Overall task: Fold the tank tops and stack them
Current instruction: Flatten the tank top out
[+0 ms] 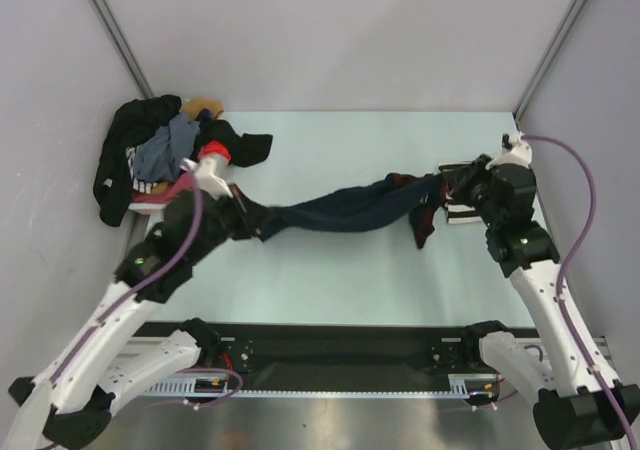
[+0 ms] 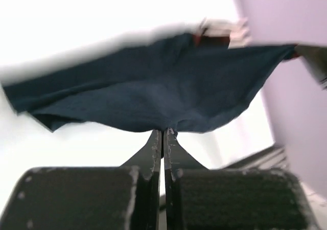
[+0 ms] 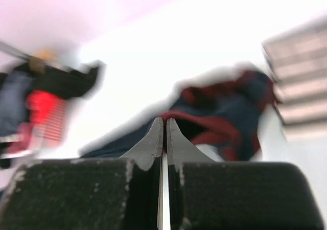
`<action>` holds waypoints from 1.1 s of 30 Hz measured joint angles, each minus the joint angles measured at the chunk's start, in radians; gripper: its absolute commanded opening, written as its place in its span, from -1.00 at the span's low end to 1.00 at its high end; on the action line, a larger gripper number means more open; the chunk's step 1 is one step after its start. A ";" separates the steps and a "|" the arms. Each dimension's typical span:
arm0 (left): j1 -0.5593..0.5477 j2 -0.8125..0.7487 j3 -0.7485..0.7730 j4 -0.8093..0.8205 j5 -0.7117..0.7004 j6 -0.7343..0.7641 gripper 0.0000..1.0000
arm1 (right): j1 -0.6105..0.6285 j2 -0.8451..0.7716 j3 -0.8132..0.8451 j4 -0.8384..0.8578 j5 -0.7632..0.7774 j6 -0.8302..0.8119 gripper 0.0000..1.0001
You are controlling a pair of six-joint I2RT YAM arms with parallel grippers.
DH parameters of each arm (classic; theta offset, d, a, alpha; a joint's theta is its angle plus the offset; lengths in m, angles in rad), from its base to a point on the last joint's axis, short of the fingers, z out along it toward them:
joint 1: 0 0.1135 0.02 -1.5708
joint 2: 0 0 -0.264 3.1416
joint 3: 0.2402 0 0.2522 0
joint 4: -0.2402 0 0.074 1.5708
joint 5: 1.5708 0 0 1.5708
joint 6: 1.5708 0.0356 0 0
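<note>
Navy jersey (image 1: pixel 340 210), top view: soft knit drawn into a sagging, twisted rope above the surface (image 1: pixel 340 290). One end is in the left jaws, the other in the right jaws, and dark red trim is bunched at the right end.
Striped top (image 1: pixel 458 216), top view: what seems a small black-and-white patch lies just under the right jaws. It is too hidden to tell how it is folded.
Basket (image 1: pixel 150 202), top view: pale pink rigid plastic at the far left, heaped with a pile (image 1: pixel 160 155) of dark, blue and red garments.
Risk, top view: the jersey is twisted rather than spread, so if laid down like this it would likely land as a crumpled strip. Its hanging tail near the right jaws might also drag the striped top askew.
Left jaws, left wrist view: pressed together, pinching a thin edge of the jersey (image 2: pixel 153 97), which fans out as a smooth matte sheet.
Risk, left wrist view: the pinch takes very little cloth, and more tension could pull it free.
Right jaws, right wrist view: together, with the tips at the red-trimmed folds of the jersey (image 3: pixel 225 122). Blur hides how deep the bite goes.
Risk, right wrist view: the thick trim seams may be gripped unevenly, so one layer could drop out.
</note>
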 measured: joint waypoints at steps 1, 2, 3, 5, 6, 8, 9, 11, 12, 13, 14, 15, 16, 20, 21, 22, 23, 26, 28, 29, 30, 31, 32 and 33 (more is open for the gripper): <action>0.009 0.000 0.085 -0.023 -0.012 0.029 -0.99 | 0.017 -0.009 0.058 -0.013 -0.004 -0.018 -1.00; 0.010 -0.001 0.178 -0.053 -0.027 0.058 -1.00 | 0.036 -0.021 0.114 -0.020 -0.008 -0.032 -1.00; 0.011 -0.002 0.245 -0.074 -0.040 0.079 -0.99 | 0.053 -0.039 0.165 -0.021 -0.013 -0.047 -1.00; 0.011 -0.018 0.387 -0.113 -0.074 0.123 -0.99 | 0.076 -0.082 0.247 -0.033 -0.031 -0.076 -1.00; 0.011 -0.035 0.446 -0.130 -0.090 0.142 -0.99 | 0.083 -0.112 0.286 -0.035 -0.041 -0.090 -1.00; 0.011 -0.081 0.519 -0.146 -0.117 0.172 -0.99 | 0.094 -0.175 0.352 -0.043 -0.060 -0.114 -1.00; 0.011 -0.117 0.548 -0.151 -0.132 0.189 -0.99 | 0.095 -0.202 0.380 -0.048 -0.074 -0.124 -1.00; 0.011 -0.189 0.586 -0.168 -0.144 0.212 -0.99 | 0.098 -0.261 0.419 -0.054 -0.112 -0.135 -1.00; 0.011 -0.224 0.607 -0.175 -0.145 0.221 -1.00 | 0.100 -0.288 0.441 -0.060 -0.137 -0.138 -1.00; 0.011 -0.250 0.627 -0.178 -0.145 0.229 -1.00 | 0.099 -0.310 0.468 -0.062 -0.164 -0.139 -1.00; 0.011 -0.268 0.644 -0.180 -0.145 0.232 -0.99 | 0.099 -0.320 0.488 -0.064 -0.185 -0.139 -1.00; 0.011 -0.277 0.657 -0.182 -0.145 0.236 -0.99 | 0.099 -0.327 0.515 -0.072 -0.210 -0.138 -1.00; 0.011 -0.280 0.661 -0.182 -0.146 0.238 -0.99 | 0.096 -0.327 0.536 -0.078 -0.231 -0.138 -1.00; 0.010 -0.265 0.598 -0.181 -0.191 0.238 -0.99 | 0.065 -0.306 0.552 -0.110 -0.261 -0.132 -1.00; 0.010 -0.254 0.571 -0.181 -0.210 0.238 -0.99 | 0.058 -0.285 0.554 -0.117 -0.262 -0.129 -1.00; 0.010 -0.239 0.544 -0.179 -0.230 0.238 -0.99 | 0.053 -0.256 0.557 -0.122 -0.263 -0.126 -1.00; 0.010 -0.219 0.515 -0.169 -0.249 0.238 -0.99 | 0.050 -0.216 0.560 -0.126 -0.262 -0.121 -1.00; 0.011 -0.142 0.418 -0.110 -0.311 0.238 -0.99 | 0.047 -0.079 0.540 -0.109 -0.263 -0.102 -1.00; 0.027 -0.080 0.358 -0.071 -0.331 0.238 -0.99 | 0.047 0.018 0.483 -0.073 -0.262 -0.087 -1.00; 0.064 -0.040 0.322 -0.042 -0.322 0.237 -0.99 | 0.047 0.069 0.444 -0.051 -0.262 -0.080 -1.00; 0.119 0.003 0.287 -0.014 -0.286 0.230 -0.99 | 0.047 0.117 0.409 -0.035 -0.262 -0.071 -1.00; 0.188 0.048 0.254 0.017 -0.244 0.224 -0.99 | 0.047 0.183 0.376 -0.017 -0.263 -0.063 -1.00; 0.266 0.087 0.219 0.047 -0.207 0.213 -0.99 | 0.047 0.233 0.355 -0.003 -0.262 -0.056 -1.00; 0.322 0.130 0.194 0.074 -0.170 0.201 -0.99 | 0.048 0.302 0.333 0.019 -0.262 -0.047 -1.00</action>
